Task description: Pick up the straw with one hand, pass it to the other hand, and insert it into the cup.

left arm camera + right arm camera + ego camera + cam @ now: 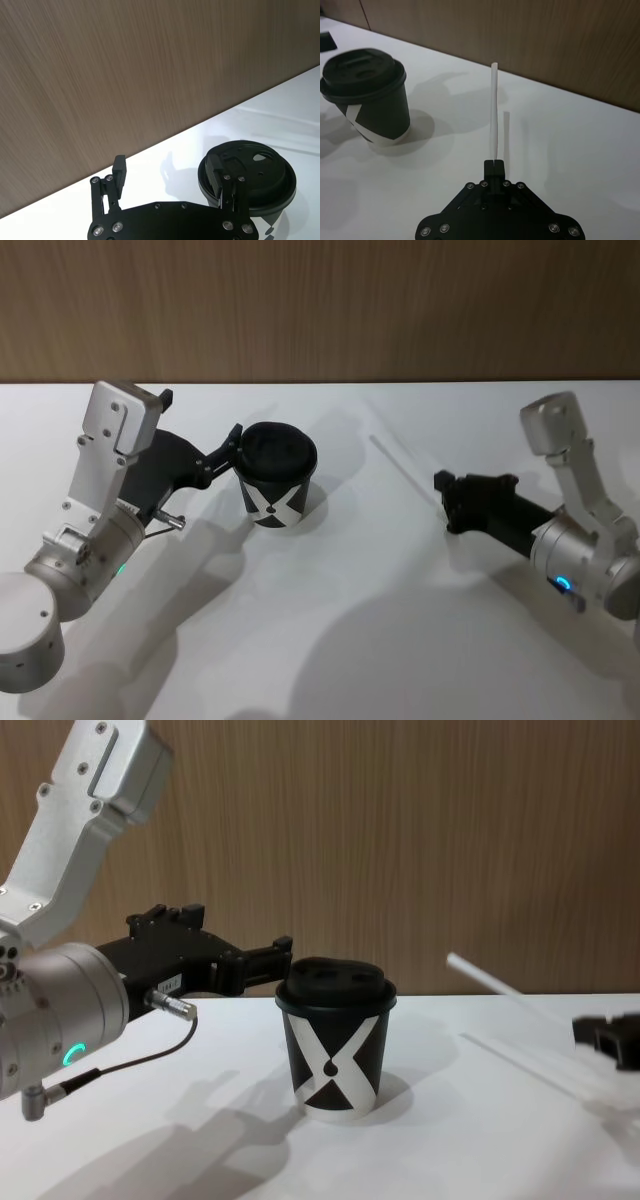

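**Q:** Fig. 1. What does each arm hold?

**A:** The right gripper (494,163) is clamped on one end of the straw (493,110). The straw slants up clear of the white table (330,640), and its shadow lies on the table just beside it. The left gripper (166,165) carries nothing. Its fingers stand apart, one of them at the rim of the black lid (250,172) of the cup (275,490). Whether that finger touches the lid cannot be told.

**Q:** Where do the parts lie, and which step is in hand?

**A:** The cup stands upright left of centre, with the left gripper just beside it on its left. The straw and right gripper are well apart from both, to the right. Since the straw is already picked up, the hand-over is judged to be the step in hand.

**Q:** How is it done well?

**A:** Probably by backing the left gripper off the cup without nudging it, then bringing the straw's free length between the spread fingers. The left fingers should close near the middle, square across the thin tube and lightly, since it may flatten or pivot. The right gripper should let go only once that hold is firm. This leaves a long free end to aim at the lid's opening (260,158).
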Robot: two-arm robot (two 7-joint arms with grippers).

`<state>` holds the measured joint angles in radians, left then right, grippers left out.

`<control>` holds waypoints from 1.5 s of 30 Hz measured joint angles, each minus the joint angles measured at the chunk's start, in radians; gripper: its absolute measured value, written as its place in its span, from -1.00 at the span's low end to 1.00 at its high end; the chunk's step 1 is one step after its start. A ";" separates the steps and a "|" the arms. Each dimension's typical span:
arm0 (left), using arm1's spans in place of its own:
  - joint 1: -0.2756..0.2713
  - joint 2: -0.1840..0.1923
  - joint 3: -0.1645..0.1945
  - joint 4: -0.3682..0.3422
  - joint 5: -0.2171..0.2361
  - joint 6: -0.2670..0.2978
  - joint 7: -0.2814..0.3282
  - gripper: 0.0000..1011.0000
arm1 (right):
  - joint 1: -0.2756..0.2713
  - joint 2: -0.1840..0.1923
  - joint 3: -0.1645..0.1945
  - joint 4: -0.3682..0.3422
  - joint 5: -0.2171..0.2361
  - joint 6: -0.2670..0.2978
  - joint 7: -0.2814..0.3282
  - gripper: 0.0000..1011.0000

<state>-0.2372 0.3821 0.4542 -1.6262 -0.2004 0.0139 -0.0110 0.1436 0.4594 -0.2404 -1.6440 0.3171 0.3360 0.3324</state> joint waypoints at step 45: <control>0.000 0.000 0.000 0.000 0.000 0.000 0.000 0.98 | -0.016 -0.055 0.057 -0.205 0.277 -0.259 0.182 -1.00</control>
<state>-0.2372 0.3821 0.4542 -1.6262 -0.2004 0.0139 -0.0110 0.1280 0.4043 -0.1832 -1.8490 0.5944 0.0766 0.5142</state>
